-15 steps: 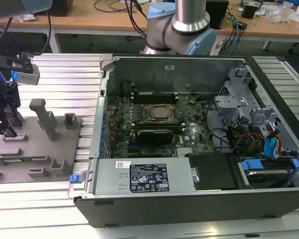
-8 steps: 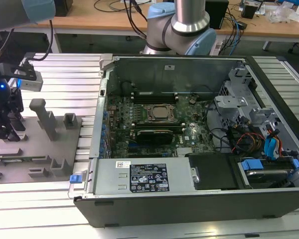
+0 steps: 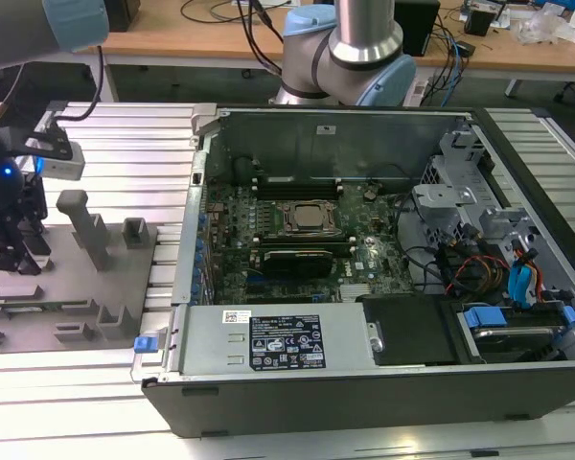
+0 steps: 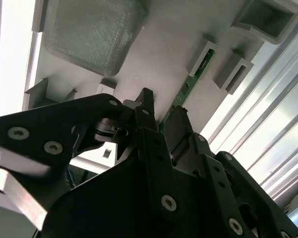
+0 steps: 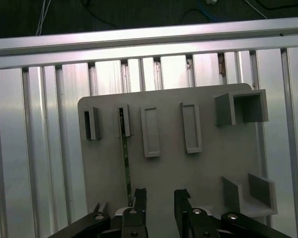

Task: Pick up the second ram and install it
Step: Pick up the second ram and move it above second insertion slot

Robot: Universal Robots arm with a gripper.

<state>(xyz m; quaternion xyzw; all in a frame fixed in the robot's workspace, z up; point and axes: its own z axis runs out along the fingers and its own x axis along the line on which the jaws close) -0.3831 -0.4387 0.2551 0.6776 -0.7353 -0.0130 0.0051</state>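
Down over the grey fixture plate (image 5: 203, 173), the gripper (image 5: 160, 194) hangs with its fingers spread apart and holding nothing, while the second ram (image 5: 125, 158), a thin green stick on edge, lies just beside one fingertip, touching or not I cannot tell.

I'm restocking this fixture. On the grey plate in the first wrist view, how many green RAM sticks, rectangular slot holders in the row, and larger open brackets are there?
Green RAM stick: 1
Rectangular slot holders in the row: 4
Larger open brackets: 2
Total: 7
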